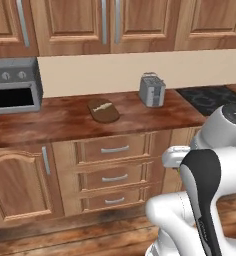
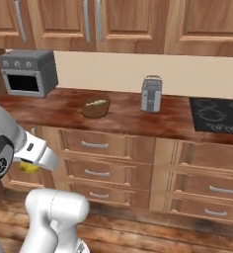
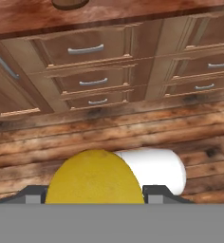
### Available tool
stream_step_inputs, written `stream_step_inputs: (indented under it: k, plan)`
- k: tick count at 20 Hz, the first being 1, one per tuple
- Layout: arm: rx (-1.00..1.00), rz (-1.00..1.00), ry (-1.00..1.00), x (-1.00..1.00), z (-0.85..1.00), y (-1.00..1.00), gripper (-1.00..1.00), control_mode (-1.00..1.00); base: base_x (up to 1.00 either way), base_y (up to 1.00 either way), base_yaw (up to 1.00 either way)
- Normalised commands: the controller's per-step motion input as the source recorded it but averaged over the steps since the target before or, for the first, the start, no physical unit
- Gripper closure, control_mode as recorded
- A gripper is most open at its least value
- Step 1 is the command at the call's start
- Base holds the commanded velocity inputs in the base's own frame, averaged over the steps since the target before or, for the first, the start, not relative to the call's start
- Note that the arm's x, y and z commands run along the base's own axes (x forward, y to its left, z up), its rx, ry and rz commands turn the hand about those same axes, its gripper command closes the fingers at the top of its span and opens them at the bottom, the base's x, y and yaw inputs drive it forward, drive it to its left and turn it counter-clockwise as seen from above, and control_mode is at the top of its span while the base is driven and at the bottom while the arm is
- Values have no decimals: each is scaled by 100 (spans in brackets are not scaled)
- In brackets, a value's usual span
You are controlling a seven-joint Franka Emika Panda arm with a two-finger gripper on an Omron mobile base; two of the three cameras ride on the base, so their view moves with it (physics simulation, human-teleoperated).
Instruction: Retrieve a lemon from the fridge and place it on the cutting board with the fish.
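Note:
The yellow lemon (image 3: 95, 178) sits between my gripper's (image 3: 95, 195) two dark fingertips (image 3: 33, 194), and the gripper is shut on it. In the right base view the lemon (image 2: 29, 167) hangs under the white hand, low in front of the cabinet door left of the drawers and well below counter height. The dark brown cutting board (image 1: 104, 111) (image 2: 95, 107) lies on the wooden counter with the pale fish (image 1: 103, 106) (image 2: 97, 103) on top. Its edge (image 3: 69, 4) shows at the top of the hand view. The fridge is out of view.
A grey toaster oven (image 1: 15, 85) (image 2: 28, 72) stands at the counter's left end. A silver toaster (image 1: 152, 89) (image 2: 151, 94) is right of the board, then a black cooktop (image 1: 210, 98) (image 2: 217, 114). Drawers (image 3: 85, 49) front the counter above a plank floor (image 3: 133, 126).

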Motion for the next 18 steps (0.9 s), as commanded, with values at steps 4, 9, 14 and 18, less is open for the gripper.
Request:
stream_step_inputs:
  k: [4,9,14,18]
  plan:
    - [0,0,0,0,0,0,100,100,58,9,2]
    - [0,0,0,0,0,0,100,100,75,23,2]
    - [0,0,0,0,0,0,100,100,65,5,1]
    - [0,0,0,0,0,0,100,100,53,10,0]
